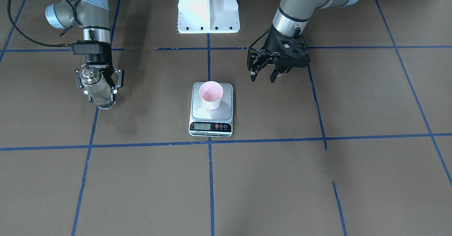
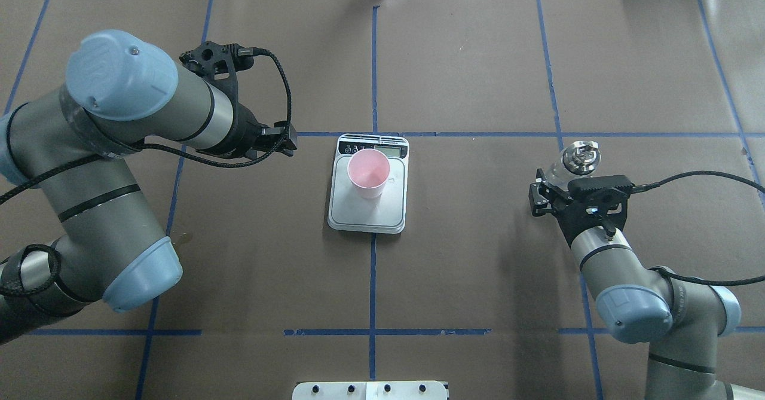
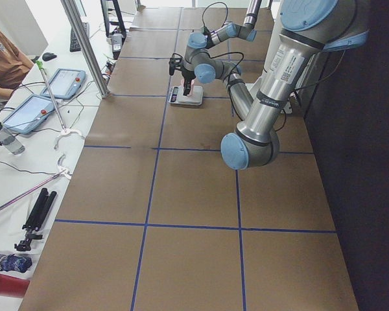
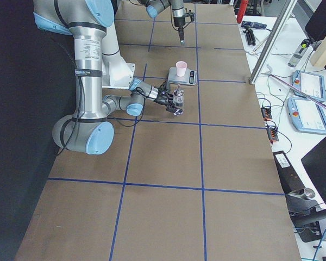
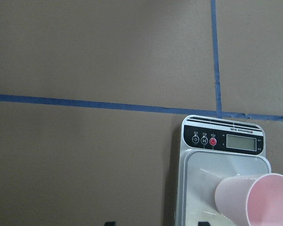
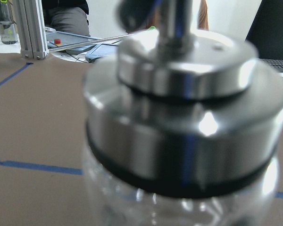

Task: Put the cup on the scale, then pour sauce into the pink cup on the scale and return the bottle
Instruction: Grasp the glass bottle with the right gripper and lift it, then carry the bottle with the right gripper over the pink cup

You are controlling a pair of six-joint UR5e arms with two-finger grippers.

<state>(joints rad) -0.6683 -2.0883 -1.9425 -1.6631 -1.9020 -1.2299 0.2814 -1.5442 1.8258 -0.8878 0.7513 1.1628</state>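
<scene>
I'm holding the upright bottle (image 1: 88, 76) in the right gripper (image 1: 99, 90); the cup (image 1: 210, 95) on the scale (image 1: 226, 109) is sitting well to its left, nearer the open, empty left gripper (image 1: 263, 76).

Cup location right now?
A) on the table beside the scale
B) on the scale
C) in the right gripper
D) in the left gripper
B: the cup stands upright on the scale, while the left gripper is open and apart from it, and the right gripper holds only the bottle.
</scene>
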